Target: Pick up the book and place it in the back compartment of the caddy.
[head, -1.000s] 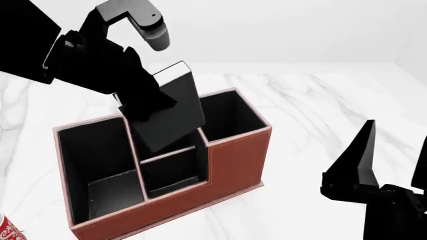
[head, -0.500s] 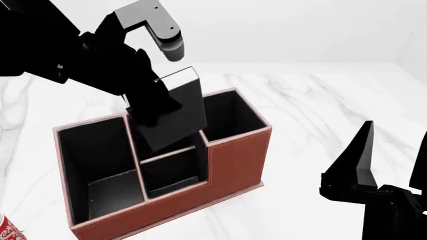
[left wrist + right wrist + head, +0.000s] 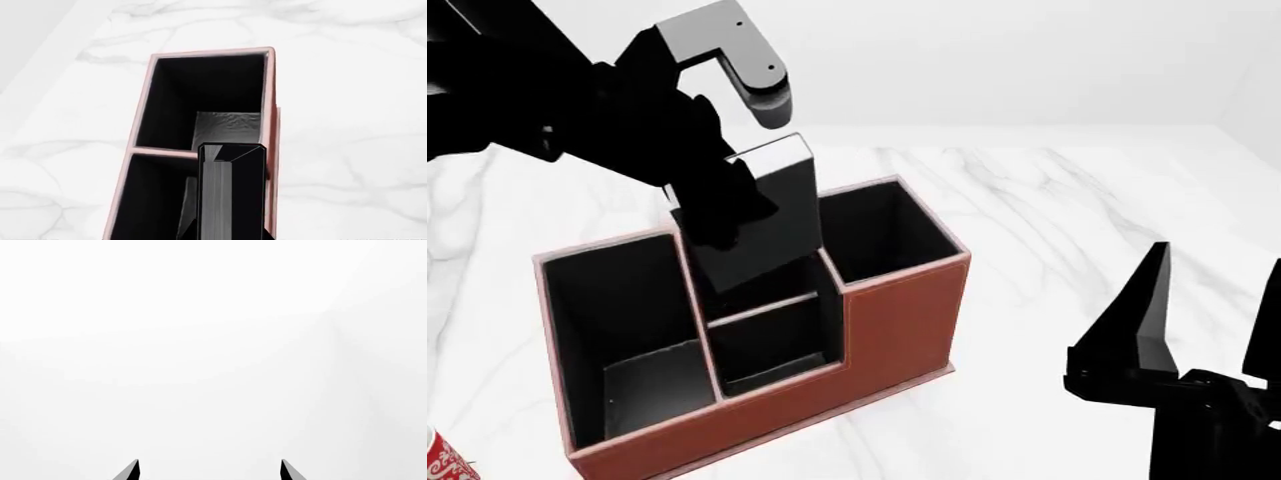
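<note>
Clamped in the left gripper (image 3: 727, 215): the black book (image 3: 767, 225), held tilted above the caddy (image 3: 894, 320), jaws closed across its covers near the upper-left part as seen from the head. Hanging below and to the right of the gripper body, with the lower corner dipped over the middle cells, close by the inner divider; touching the divider or not, cannot tell. Top edge of the book up above the caddy's rim, lean toward the robot's right. From the left wrist: page edges of the book (image 3: 230, 195) pointing straight out from the camera, dark grey between two black covers, set over the wall between two black-lined cells of the caddy (image 3: 203, 52), the farther cell showing a grey floor patch. Gripper fingertips just visible at the bottom edge of that view. Standing on a white marbled table (image 3: 1068, 210), the caddy reddish-brown outside, black inside, with one large cell at the head view's left, two smaller ones in the middle, and a cell at the far right end. Red patterned can (image 3: 447, 462) just showing at the lower left corner. Off to the right, well apart from the caddy: the right gripper (image 3: 1208, 310), fingers spread wide, holding nothing; in the right wrist view only the two black fingertips (image 3: 130, 471) against blank white.
</note>
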You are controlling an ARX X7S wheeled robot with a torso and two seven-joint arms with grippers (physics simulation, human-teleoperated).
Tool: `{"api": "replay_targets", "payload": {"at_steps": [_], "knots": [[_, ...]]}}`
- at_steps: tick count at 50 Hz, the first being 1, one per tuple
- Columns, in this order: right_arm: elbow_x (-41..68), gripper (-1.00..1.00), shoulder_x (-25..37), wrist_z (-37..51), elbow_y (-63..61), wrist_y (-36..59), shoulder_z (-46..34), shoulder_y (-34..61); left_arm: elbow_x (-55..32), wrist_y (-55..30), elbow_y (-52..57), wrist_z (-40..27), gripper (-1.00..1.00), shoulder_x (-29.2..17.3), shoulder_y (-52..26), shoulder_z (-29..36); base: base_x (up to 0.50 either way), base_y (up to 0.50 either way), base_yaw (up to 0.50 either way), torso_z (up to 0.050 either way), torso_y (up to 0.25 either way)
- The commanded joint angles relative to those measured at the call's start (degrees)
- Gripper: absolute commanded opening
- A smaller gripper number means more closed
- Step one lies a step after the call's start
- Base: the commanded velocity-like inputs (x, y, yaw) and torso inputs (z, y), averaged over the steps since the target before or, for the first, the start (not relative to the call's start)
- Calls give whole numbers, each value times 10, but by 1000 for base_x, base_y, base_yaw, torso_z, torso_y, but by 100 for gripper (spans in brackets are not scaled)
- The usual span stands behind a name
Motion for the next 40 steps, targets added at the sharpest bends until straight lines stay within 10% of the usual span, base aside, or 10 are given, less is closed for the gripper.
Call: {"api": "replay_targets", "payload": {"at_steps": [1, 40], "knots": [[-10, 100, -9, -10, 1, 1, 9, 0, 14, 11, -7, 6, -100, 18, -2, -17, 0, 0, 0, 0, 0], [-8, 100, -4, -5, 1, 1, 8, 1, 41, 55, -15, 2, -100, 24, 57, 15, 0, 0, 0, 0, 1]]}}
